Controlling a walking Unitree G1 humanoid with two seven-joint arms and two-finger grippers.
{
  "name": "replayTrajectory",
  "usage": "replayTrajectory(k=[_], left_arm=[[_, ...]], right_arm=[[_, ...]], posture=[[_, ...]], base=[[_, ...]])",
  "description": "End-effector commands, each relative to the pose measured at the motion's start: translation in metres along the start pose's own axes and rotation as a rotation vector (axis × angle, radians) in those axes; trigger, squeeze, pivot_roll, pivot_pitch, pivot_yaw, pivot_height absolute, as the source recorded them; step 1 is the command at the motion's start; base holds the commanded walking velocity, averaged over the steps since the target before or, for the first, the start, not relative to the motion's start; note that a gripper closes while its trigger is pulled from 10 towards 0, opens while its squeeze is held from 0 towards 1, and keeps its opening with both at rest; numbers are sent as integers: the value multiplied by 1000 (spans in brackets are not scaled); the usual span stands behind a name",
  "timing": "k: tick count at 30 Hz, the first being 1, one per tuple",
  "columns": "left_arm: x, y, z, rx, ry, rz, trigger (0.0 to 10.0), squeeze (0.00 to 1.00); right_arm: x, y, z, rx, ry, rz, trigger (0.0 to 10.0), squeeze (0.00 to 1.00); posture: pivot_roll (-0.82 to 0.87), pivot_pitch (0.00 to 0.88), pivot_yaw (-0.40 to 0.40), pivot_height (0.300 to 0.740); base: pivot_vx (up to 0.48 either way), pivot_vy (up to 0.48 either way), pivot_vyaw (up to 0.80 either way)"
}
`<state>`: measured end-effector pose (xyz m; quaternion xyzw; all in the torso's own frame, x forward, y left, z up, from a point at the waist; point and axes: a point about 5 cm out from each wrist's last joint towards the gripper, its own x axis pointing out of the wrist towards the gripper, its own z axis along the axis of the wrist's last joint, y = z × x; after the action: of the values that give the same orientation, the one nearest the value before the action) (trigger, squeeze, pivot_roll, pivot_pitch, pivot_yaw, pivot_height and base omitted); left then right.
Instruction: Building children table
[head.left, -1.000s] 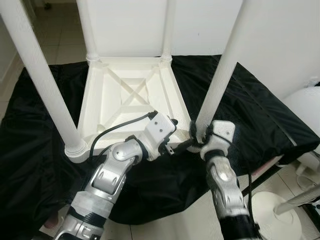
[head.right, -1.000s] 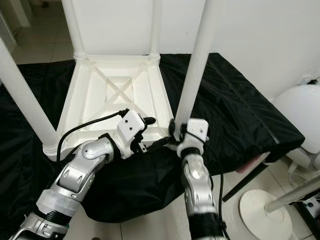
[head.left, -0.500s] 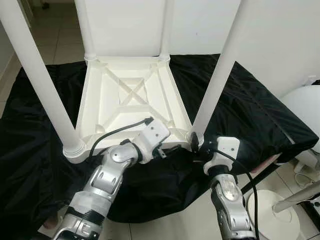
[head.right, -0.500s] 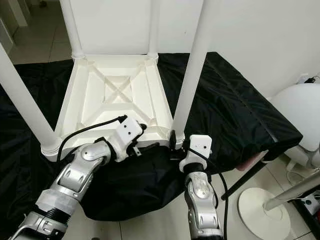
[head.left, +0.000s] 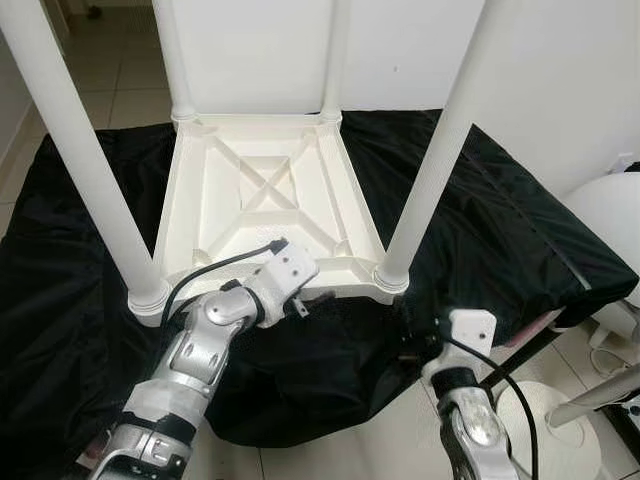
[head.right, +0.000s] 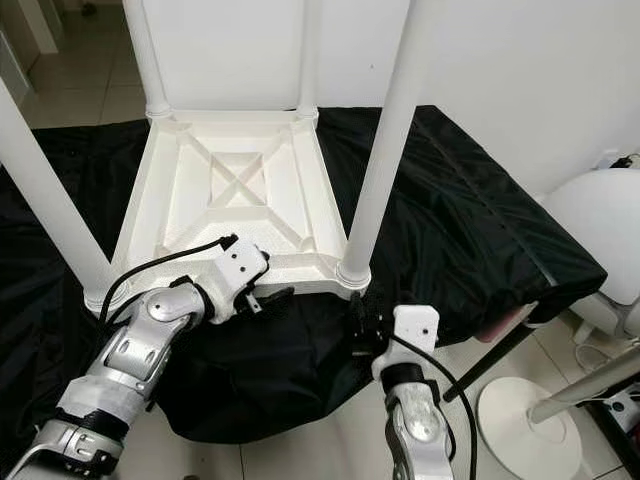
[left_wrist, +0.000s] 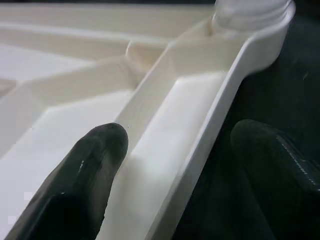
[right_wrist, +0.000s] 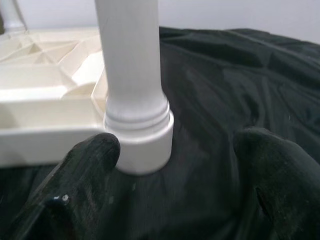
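Item: white children's table (head.left: 262, 195), lying upside down on black-draped bench (head.left: 520, 230), legs up. Your left hand (left_wrist: 170, 165) is straddling its near rim, open; right hand (right_wrist: 175, 175) open, facing near-right leg (right_wrist: 132, 75), holding nothing.

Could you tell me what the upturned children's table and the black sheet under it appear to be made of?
The children's table looks like moulded white plastic: its underside shows cast ribs in an X, rounded leg sockets and a smooth, faintly glossy surface. The black sheet seems a thin woven synthetic, perhaps nylon, since it wrinkles, drapes and has a soft sheen. Neither material is certain from looks alone.
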<state>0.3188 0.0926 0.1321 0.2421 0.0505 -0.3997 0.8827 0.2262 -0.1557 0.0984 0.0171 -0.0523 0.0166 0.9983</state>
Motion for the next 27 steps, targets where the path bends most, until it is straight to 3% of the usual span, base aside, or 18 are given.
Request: replayTrajectory(k=[1,3,16,18,19,21,22,23,24,27], left_arm=[[1,11,-3,14,22,204,10000,0],[0,14,-12,17,80,191,10000,0],[-4,26,-27,-16,193,222,10000,0],[-8,30,-28,-36,187,229,8275,0],[-10,32,-28,-46,177,232,4196,0],[-11,33,-28,-52,171,234,4196,0],[-13,35,-28,-64,166,237,1961,0],[-13,35,-28,-64,166,237,1961,0],[-14,36,-27,-66,164,236,0,0],[-17,38,-28,-71,162,235,0,0]], right_arm=[[-3,-2,2,2,-12,2,10000,0],[-6,-3,1,0,-5,-8,10000,0],[-7,-2,0,-7,-4,-16,10000,0],[-6,-2,-1,-14,-2,-13,10000,0],[-6,-3,-1,-18,-1,-12,10000,0],[-5,-3,-1,-21,-1,-11,10000,0],[-4,-3,-1,-25,-1,-9,10000,0],[-4,-3,-1,-25,-1,-9,10000,0],[-3,-3,-1,-27,-2,-6,10000,0],[-2,-3,-1,-31,-2,-1,10000,0]], posture=[[-31,0,-16,740],[-36,0,-10,740],[-43,0,-4,740],[-40,0,-7,740],[-37,0,-9,740],[-37,0,-9,740],[-32,1,-14,740],[-32,1,-14,740],[-31,2,-15,740],[-27,3,-18,740]], base=[[0,0,0],[0,0,0],[0,0,0],[0,0,0],[0,0,0],[0,0,0],[0,0,0],[0,0,0],[0,0,0],[0,0,0]])
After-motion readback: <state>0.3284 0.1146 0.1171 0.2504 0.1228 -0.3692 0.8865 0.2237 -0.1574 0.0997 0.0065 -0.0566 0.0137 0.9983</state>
